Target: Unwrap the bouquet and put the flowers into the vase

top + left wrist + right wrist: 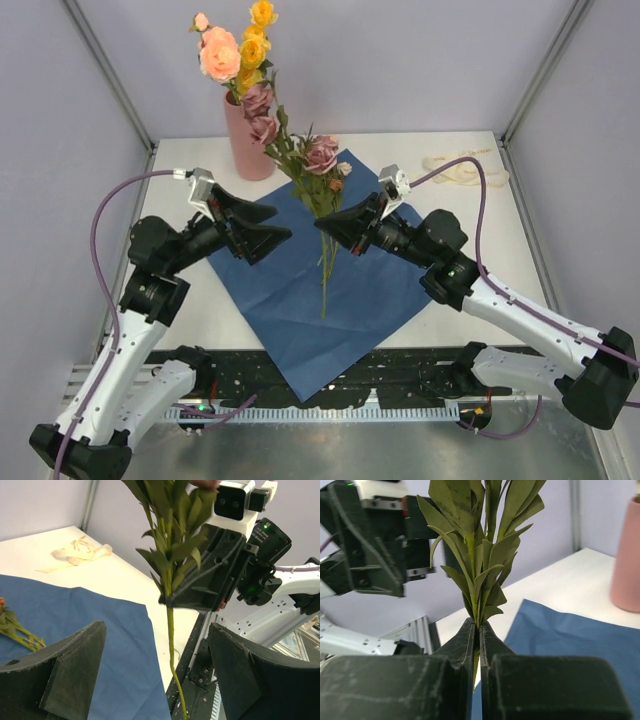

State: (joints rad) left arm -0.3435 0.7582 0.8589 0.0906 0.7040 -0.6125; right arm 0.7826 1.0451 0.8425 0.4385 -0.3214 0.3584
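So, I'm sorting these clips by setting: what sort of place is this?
Probably a lab test cell: plain grey walls, a metal frame post, and a left arm and right arm fixed to a white table.

Vase (245,145) back-left of paper (290,310) — ribbon (462,170) back-right, flowers (235,50) in vase.

Matte pink vase (246,150), creased blue paper (290,310), smooth white table (215,315).

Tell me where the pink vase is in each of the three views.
Top external: vase upper left of centre.
Left wrist: not in it.
Right wrist: vase at the right edge.
Shared landmark: blue paper, in all three views.
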